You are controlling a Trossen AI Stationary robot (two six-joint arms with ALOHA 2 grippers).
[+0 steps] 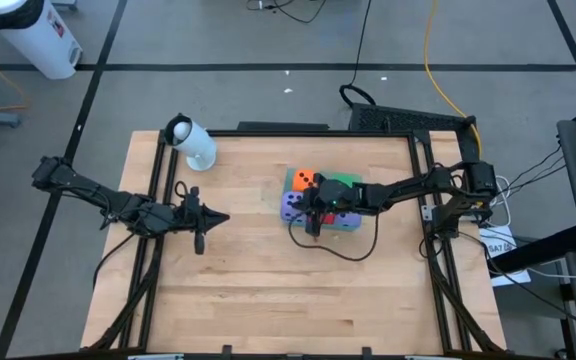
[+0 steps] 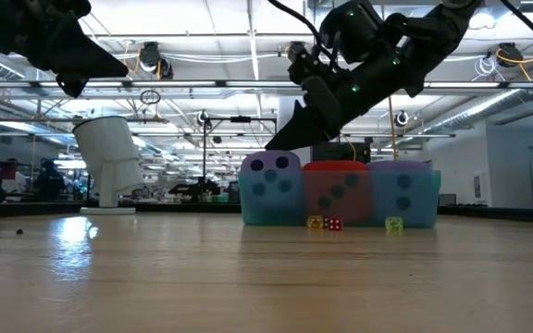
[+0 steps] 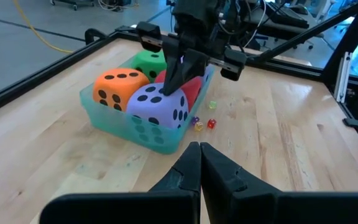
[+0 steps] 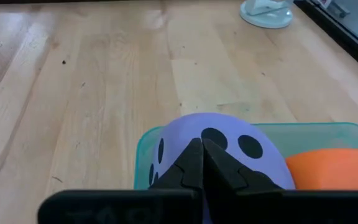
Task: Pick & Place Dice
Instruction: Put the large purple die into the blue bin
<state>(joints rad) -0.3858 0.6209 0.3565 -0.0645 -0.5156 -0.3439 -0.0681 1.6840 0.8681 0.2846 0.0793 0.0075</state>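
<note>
Right tool [image 3: 178,68] is clenched empty over the purple die [image 3: 160,106] at tabletop centre; closed entry risks denting it, not grasping

Bin [image 3: 107,115] sits on the table [image 1: 268,290], right of centre in the high view. Dice [image 3: 160,107] are packed inside it, touching each other; five are visible. Four tiny dice [image 2: 333,223] lie on the table just beside the bin, on its near side in the low view. Cup-like object [image 1: 192,142] stands near the table's far left corner, well apart from the bin. Right gripper [image 3: 174,74] is directly above the bin, fingers pressed together, tips at a die's top. Left gripper [image 1: 223,217] hangs over the table's left half, fingers together, pointing toward the bin.
</note>
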